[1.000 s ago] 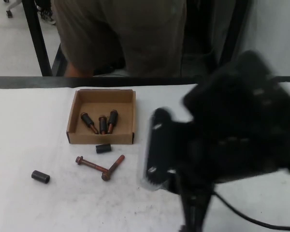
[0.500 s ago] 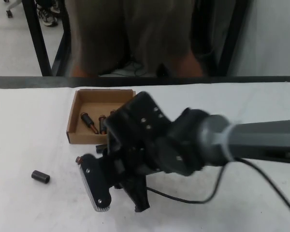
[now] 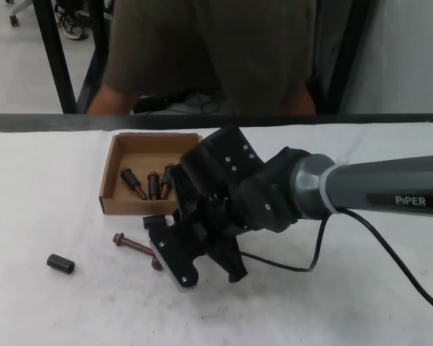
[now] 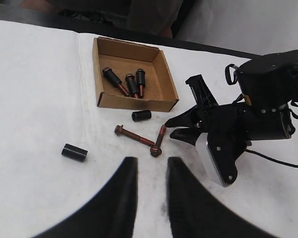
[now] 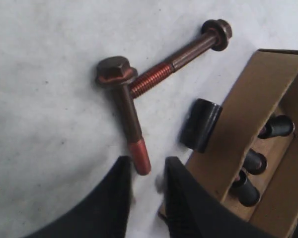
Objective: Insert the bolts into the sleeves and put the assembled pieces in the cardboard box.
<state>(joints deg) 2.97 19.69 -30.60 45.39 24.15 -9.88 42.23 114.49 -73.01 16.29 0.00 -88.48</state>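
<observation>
Right jaws narrowly parted at bolt (image 5: 128, 119) tip, holding nothing.

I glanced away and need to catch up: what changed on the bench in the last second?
The right arm swung leftward from the right side of the bench and came down; the right gripper now hangs open over the two loose bolts in front of the cardboard box. Nothing was gripped. Bolts, both loose sleeves and the three assembled pieces in the box lie as before.
</observation>
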